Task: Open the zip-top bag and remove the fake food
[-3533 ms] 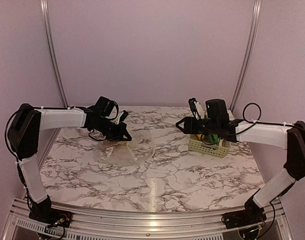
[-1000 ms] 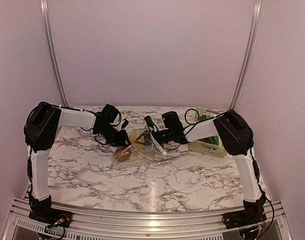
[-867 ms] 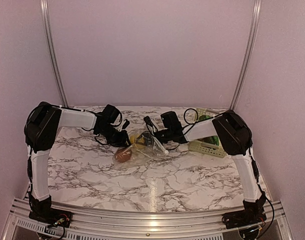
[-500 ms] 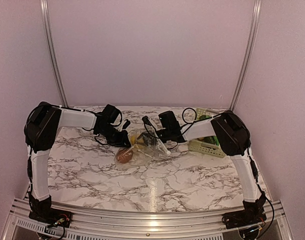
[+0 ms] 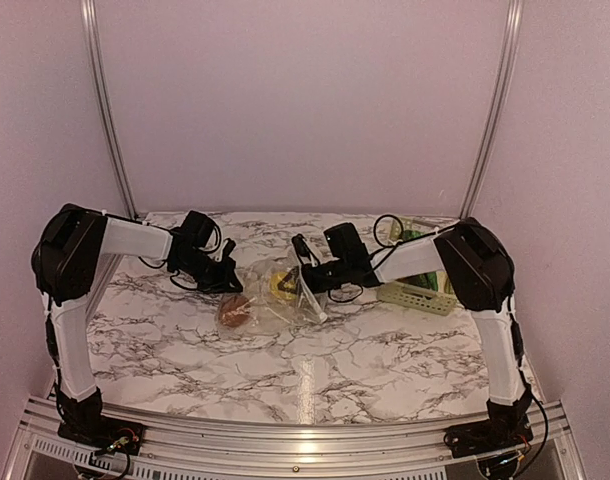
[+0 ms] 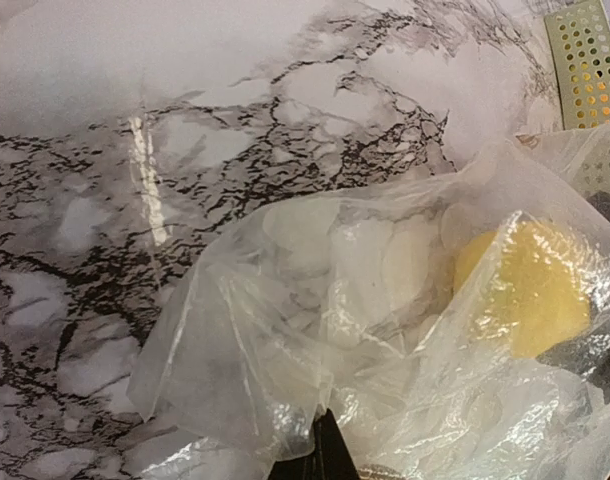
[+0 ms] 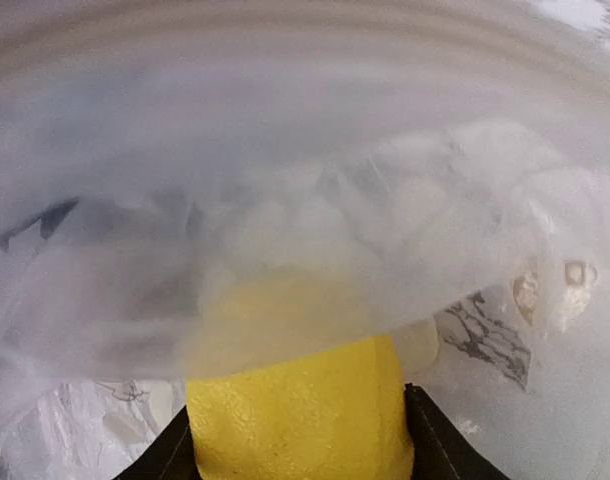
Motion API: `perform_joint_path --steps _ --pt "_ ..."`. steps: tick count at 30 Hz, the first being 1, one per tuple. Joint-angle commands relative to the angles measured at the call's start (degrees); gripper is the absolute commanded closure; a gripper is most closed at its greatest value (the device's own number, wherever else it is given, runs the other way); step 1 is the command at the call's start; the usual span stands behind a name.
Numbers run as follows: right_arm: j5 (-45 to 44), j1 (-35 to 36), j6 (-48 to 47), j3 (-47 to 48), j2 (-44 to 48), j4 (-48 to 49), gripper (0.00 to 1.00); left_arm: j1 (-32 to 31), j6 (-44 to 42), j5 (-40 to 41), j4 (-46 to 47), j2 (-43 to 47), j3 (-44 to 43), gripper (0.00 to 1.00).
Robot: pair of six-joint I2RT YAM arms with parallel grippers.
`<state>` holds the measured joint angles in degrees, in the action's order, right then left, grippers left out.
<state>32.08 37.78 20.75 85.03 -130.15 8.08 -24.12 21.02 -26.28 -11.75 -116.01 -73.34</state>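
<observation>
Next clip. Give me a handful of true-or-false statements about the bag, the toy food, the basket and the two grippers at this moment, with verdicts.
1. The left gripper is shut on the plastic of the zip-top bag. True.
2. The yellow piece lies in the basket. False: it sits between the jaws of the right gripper, under the bag's film.
3. The brown piece lies by the arm bases. False: it is at the bag's left end, close to the left gripper.
4. In the top view, the pale green basket stands to the right of the bag. True.
</observation>
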Motion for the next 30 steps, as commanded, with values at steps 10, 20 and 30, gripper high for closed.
perform_joint_path --steps 10,20,30 --pt "1.9 -3.4 -0.1 -13.8 16.8 -0.5 0.73 2.7 3.3 3.1 2.3 3.5 3.0 1.0" --pt "-0.3 -10.2 -2.0 -20.4 30.4 -7.8 0.73 3.3 3.3 2.3 2.4 2.3 2.4 1.0" --pt "-5.9 -20.9 -2.1 -22.3 38.6 -16.1 0.72 3.4 2.9 1.8 2.2 1.5 1.7 1.0"
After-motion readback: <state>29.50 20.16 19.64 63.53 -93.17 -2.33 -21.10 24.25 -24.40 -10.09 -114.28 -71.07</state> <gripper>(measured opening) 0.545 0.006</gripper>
